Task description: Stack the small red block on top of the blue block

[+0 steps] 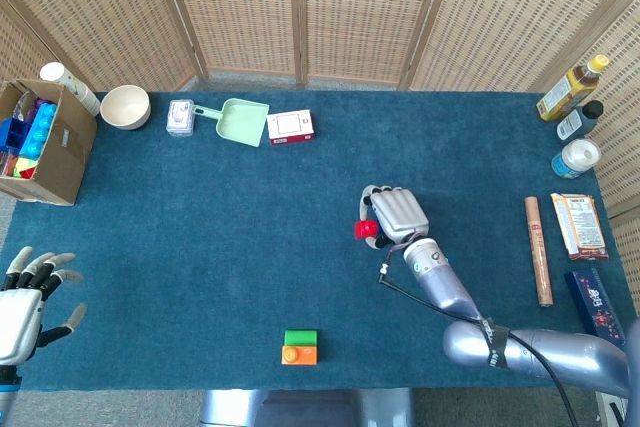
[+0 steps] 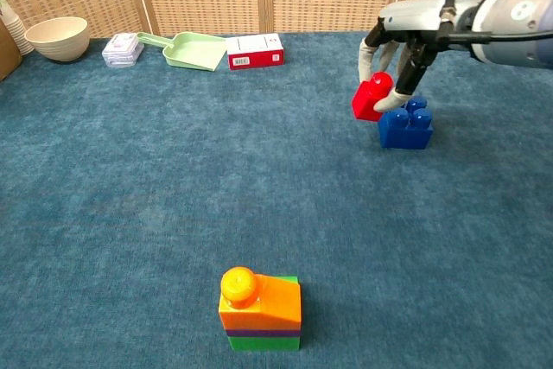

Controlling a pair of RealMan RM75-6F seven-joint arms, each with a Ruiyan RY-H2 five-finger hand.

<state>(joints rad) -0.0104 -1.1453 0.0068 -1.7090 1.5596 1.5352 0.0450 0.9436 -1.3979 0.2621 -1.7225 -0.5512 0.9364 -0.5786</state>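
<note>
My right hand (image 1: 393,214) (image 2: 394,49) pinches the small red block (image 2: 371,97) (image 1: 366,230) between thumb and fingers, lifted off the carpet. In the chest view the red block hangs just left of and slightly above the blue block (image 2: 406,126), which sits on the carpet. The head view hides the blue block under my right hand. My left hand (image 1: 28,292) hovers at the near left corner with fingers spread and nothing in it.
An orange, purple and green block stack (image 2: 259,307) (image 1: 299,346) stands near the front edge. At the back are a bowl (image 1: 125,106), a green scoop (image 1: 240,120) and a red-white box (image 1: 290,126). A cardboard box (image 1: 40,143) sits left; bottles (image 1: 571,87) and packets (image 1: 578,224) lie right.
</note>
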